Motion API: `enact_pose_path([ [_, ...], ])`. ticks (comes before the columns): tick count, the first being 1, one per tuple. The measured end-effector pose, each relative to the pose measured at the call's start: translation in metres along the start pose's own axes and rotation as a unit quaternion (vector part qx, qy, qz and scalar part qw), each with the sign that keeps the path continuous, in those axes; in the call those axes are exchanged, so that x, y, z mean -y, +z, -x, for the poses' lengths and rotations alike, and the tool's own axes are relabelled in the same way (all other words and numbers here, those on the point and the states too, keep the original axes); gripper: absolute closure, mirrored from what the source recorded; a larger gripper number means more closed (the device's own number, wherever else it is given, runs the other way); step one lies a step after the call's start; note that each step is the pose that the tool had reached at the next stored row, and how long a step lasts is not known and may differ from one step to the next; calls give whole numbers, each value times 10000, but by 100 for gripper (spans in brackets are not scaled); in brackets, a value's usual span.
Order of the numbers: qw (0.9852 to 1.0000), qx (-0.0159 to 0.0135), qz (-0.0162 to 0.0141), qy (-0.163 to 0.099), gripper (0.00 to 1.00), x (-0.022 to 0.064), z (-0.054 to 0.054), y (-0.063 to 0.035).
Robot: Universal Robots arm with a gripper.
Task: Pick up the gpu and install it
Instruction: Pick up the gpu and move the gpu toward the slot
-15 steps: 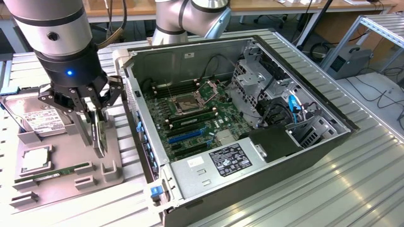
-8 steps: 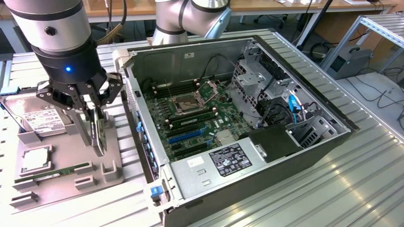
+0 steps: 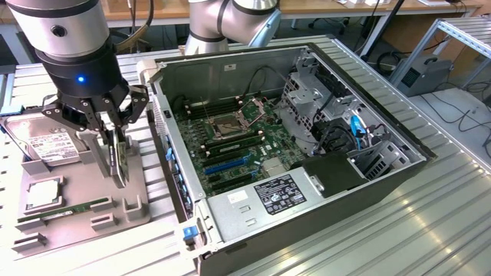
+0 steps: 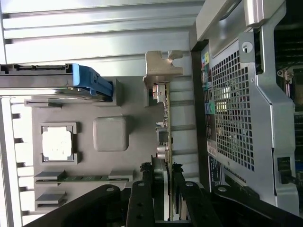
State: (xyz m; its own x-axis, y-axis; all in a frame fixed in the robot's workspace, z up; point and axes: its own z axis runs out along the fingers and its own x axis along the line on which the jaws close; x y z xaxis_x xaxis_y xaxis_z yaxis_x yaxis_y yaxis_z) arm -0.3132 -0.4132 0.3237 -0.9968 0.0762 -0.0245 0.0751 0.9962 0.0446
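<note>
Black-fingered gripper (image 3: pixel 106 127) clamping gpu (image 3: pixel 119 161), thin dark-green card with silver metal bracket (image 4: pixel 161 71) at end farthest from fingers (image 4: pixel 142 203). Card held on edge directly beneath hand, lower edge hanging above grey plastic holder tray (image 3: pixel 77 229). Open silver computer case (image 3: pixel 230 224) lying just beside hand, toward exterior view's right.

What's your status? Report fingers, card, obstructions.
Fingers shut on black-faced green expansion card with silver bracket. Card upright above grey moulded parts tray. No obstruction seen.
</note>
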Motion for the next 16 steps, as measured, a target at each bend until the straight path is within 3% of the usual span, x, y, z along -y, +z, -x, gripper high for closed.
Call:
enact_pose_path([
  [16, 10000, 0, 0, 0, 73, -7, 4, -154],
])
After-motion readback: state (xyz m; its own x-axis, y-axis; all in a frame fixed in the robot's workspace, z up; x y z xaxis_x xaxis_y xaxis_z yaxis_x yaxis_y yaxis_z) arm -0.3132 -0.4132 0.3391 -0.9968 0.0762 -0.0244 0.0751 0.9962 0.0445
